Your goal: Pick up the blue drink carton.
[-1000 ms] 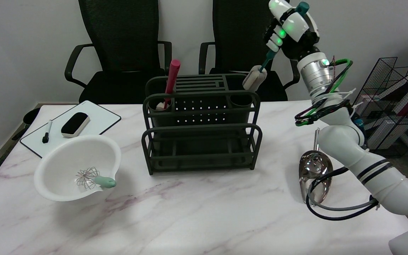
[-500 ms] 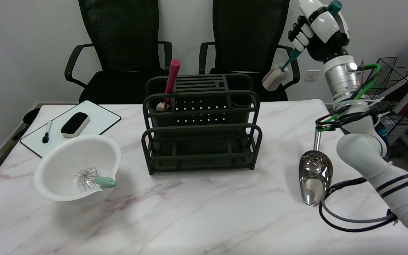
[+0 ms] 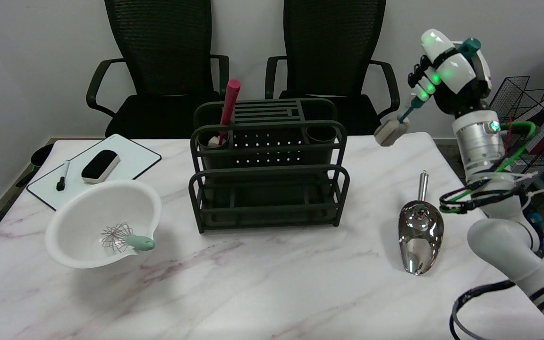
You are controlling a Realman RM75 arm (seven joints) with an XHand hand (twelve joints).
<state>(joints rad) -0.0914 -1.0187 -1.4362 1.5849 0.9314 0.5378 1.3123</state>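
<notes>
Near edge of the marble bench (image 3: 262, 293): bare stone. At 8 o'clock from bench centre, a white bowl (image 3: 88, 208) standing upright, a whisk (image 3: 123, 238) with a pale green handle lying in it. At 4 o'clock, a shiny metal scoop (image 3: 420, 238), handle pointing away toward 12.

Centre: a dark green rack (image 3: 267, 182), its lower shelf open to the front. In its left cup stands a red-handled brush (image 3: 227, 111); the right cup (image 3: 321, 134) is dark inside.

At 10 o'clock, a small whiteboard (image 3: 125, 163) carrying an eraser (image 3: 100, 165) and a marker (image 3: 62, 175).

At 2 o'clock, above the bench's far right corner, the right hand (image 3: 449, 78), fingers clamped around a teal-handled sponge brush (image 3: 391, 132), sponge end down, clear of rack and bench.

Beyond the bench: two black chairs (image 3: 333, 56); a wire basket (image 3: 527, 137) at far right.

No blue drink carton can be made out in this view.
</notes>
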